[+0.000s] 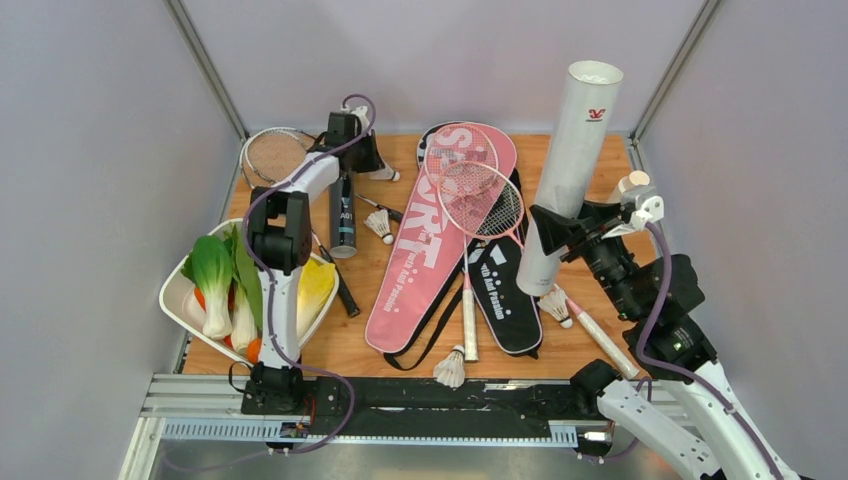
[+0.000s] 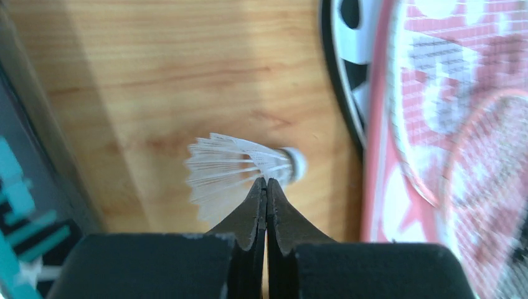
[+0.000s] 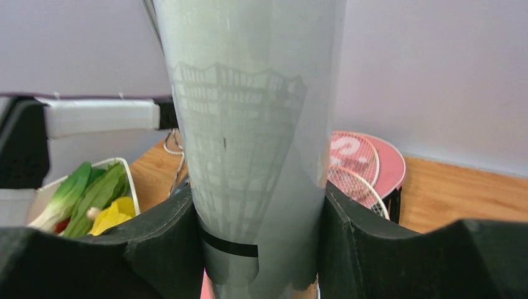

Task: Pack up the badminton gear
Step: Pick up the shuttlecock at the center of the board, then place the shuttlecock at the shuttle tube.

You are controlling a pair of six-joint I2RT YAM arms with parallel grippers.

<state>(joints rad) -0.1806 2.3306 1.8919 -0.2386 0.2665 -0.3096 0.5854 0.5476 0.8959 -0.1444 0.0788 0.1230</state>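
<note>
Shuttlecock (image 2: 243, 167) nearest the far edge of the desk (image 2: 155, 75) lies on its side between the black tube (image 1: 342, 218) and the pink bag (image 1: 420, 262), right at the tips of the left end effector (image 2: 266, 182). Its long axis runs crosswise to the fingers, cork toward the bag and feathers toward the tube. Those jaws are pressed together at the base of the feathers; I cannot tell whether a feather is caught between them. The right end effector (image 3: 258, 240) clamps the white tube (image 1: 572, 160), which is tilted with its open mouth up, well apart near the right edge. Readable are "SPORT" on the bag, "A01" on the black tube and a red emblem on the white one.
</note>
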